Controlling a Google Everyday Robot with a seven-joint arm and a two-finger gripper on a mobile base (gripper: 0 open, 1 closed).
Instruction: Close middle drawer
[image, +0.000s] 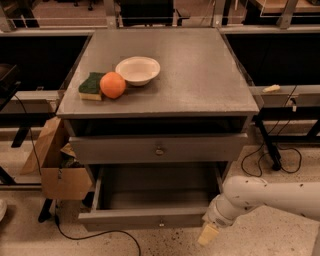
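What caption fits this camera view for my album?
Robot's tool by the open middle drawer; bowl, orange and sponge on top.

Middle drawer (130, 218) grey, shallow, pulled wide open (gripper (207, 234) at front-right corner)

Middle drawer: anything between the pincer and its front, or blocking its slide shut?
Nothing visible does. The pincer hangs by the front right corner of the pulled-out grey metal middle drawer, and the drawer's inside looks bare.
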